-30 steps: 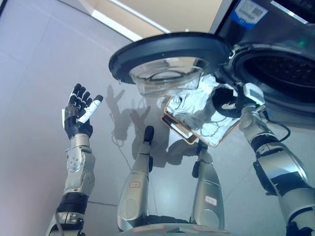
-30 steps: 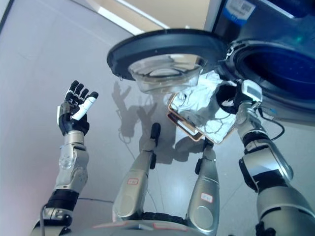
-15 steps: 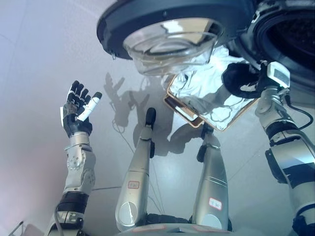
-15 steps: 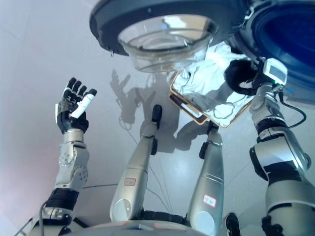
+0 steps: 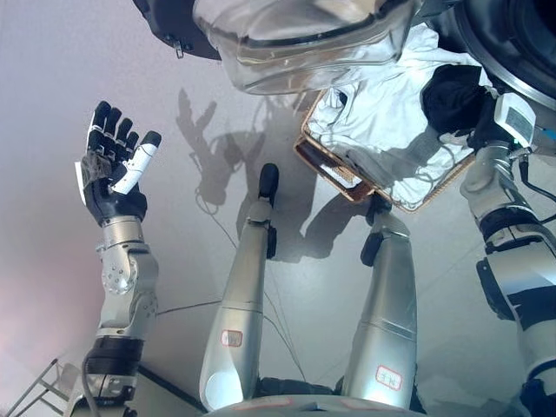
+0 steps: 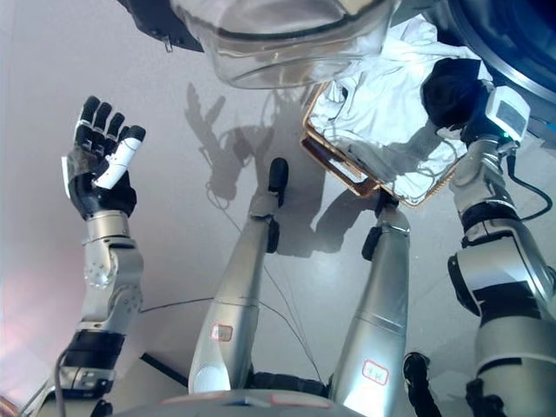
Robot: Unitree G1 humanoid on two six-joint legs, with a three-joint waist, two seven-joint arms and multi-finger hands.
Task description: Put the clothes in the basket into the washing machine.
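Note:
A shallow basket [image 5: 340, 176] with a brown rim sits on the grey floor, tight against the washing machine [image 5: 521, 39] at the top right. White clothes [image 5: 382, 117] are heaped in it. My right hand [image 5: 453, 94] is down on the right side of the heap, by the machine's opening; I cannot see its grip. My left hand [image 5: 113, 169] is raised over the floor at the left, open and empty, far from the basket.
The machine's round door [image 5: 300, 39], with its glass bowl, hangs open above the basket's far left side. Bare grey floor [image 5: 52, 69] spreads to the left of the door and basket.
The whole view has shifted up as the camera tilted down. My right hand has come down on the white clothes in the basket. My left hand stays raised and open.

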